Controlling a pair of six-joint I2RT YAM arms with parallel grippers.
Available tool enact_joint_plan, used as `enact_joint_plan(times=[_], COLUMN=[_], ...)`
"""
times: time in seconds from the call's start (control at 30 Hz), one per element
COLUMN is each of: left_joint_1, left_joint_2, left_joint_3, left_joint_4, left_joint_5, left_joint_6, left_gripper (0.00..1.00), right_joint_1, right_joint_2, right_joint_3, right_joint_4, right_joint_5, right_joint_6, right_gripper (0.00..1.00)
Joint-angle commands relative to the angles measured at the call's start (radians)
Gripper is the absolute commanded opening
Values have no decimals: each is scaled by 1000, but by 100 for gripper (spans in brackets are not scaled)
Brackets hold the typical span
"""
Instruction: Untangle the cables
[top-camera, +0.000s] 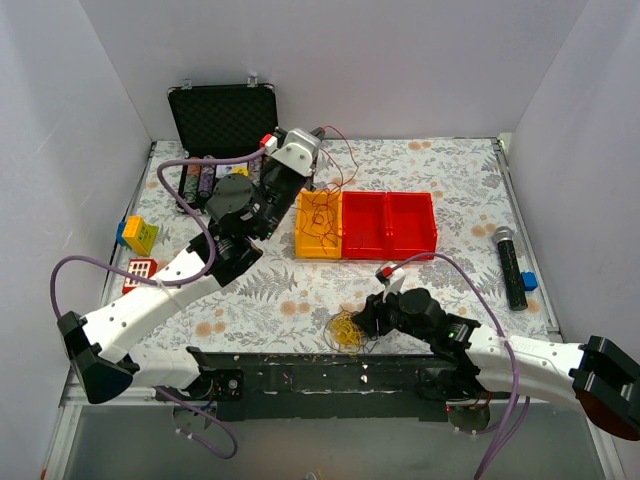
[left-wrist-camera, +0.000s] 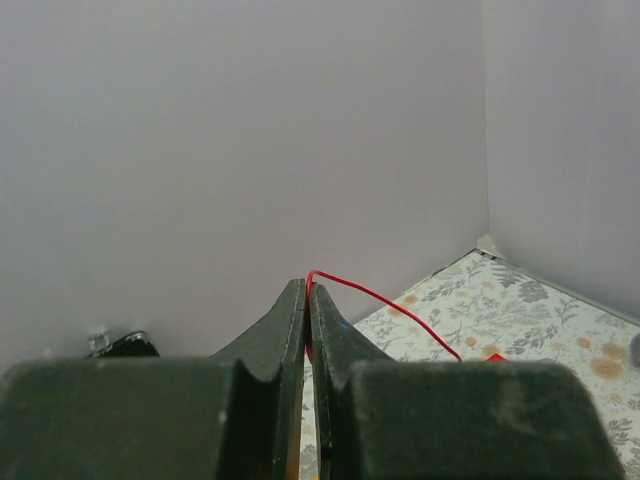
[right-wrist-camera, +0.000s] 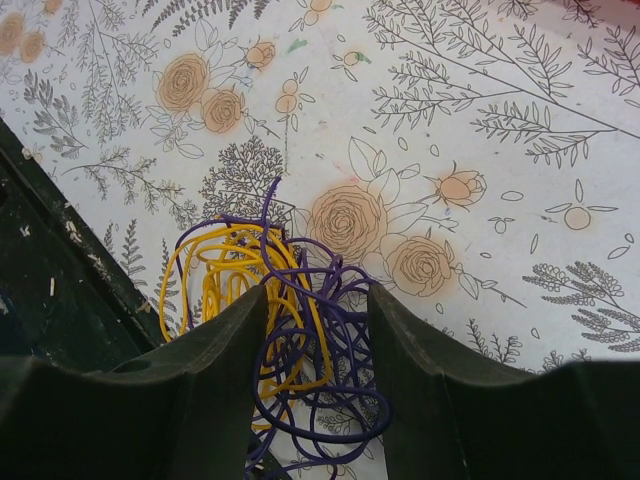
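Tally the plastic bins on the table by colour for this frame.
Yellow bin: 1
Red bins: 2
Total: 3

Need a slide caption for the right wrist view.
Right gripper open around tangled yellow and purple cables on the floral table cover.

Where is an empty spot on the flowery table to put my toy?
Bare cloth lies behind the red bins, toward the back wall, and between those bins and the microphone. It is crowded on the left, around the left arm, its red cable and blocks, and at the front by the cable tangle.
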Motion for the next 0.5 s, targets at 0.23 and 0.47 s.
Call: enact_joint_plan(times=[0.23,0.47], left_joint_1=[203,227], left_joint_2=[47,93], left_joint_3=[-91,-166], left_joint_4=[-5,67], left_joint_5=[-13,91], left_joint_6=[-179,-120], left_gripper=[0,0], right_joint_1=[4,5], right_joint_2=[-45,-51], right_joint_3=[-21,-29], right_joint_4=[-12,-12], right_joint_5=[26,42], right_joint_6=[14,20], right_gripper=[51,50])
